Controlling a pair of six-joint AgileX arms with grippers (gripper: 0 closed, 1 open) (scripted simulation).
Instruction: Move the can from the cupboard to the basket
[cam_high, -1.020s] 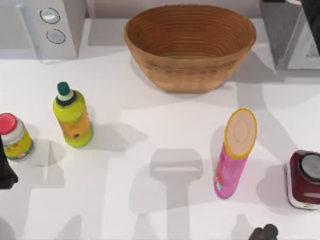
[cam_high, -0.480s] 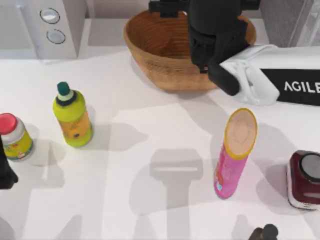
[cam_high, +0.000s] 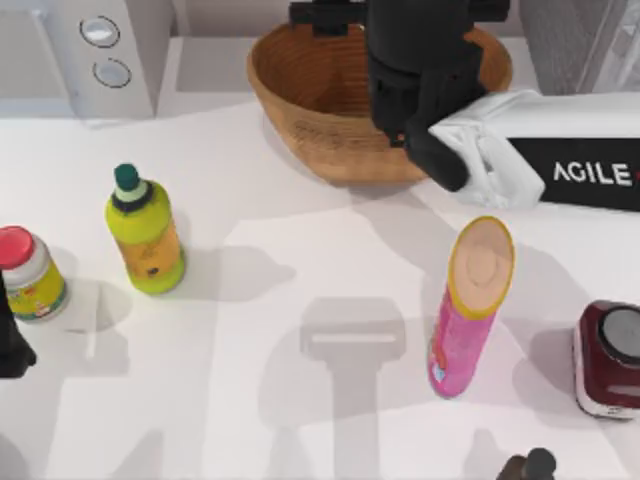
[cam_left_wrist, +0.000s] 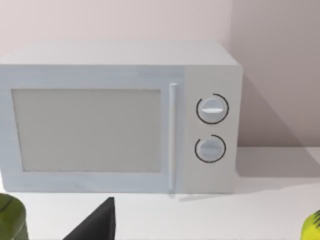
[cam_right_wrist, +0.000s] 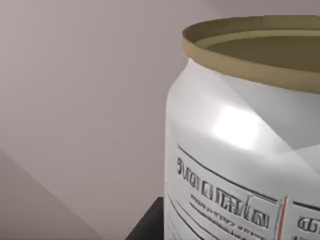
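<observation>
In the right wrist view the can (cam_right_wrist: 240, 150) sits close against our right gripper (cam_high: 425, 60), over the basket (cam_high: 300, 85) at the top view's upper centre; whether the fingers clamp it we cannot tell. We judge the can light, thin-walled and slick: hold mid-body, gently. The basket rim is wide; the pink tube (cam_high: 470, 310) stands well apart. Our left gripper (cam_high: 10, 345) is parked at left edge.

Ribbed wicker basket (cam_high: 310, 85); glossy metal can (cam_right_wrist: 240, 150)

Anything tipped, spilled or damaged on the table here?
Nothing stands out. The green bottle, red-lidded jar and pink tube stand upright; the right gripper hovers over the basket.
</observation>
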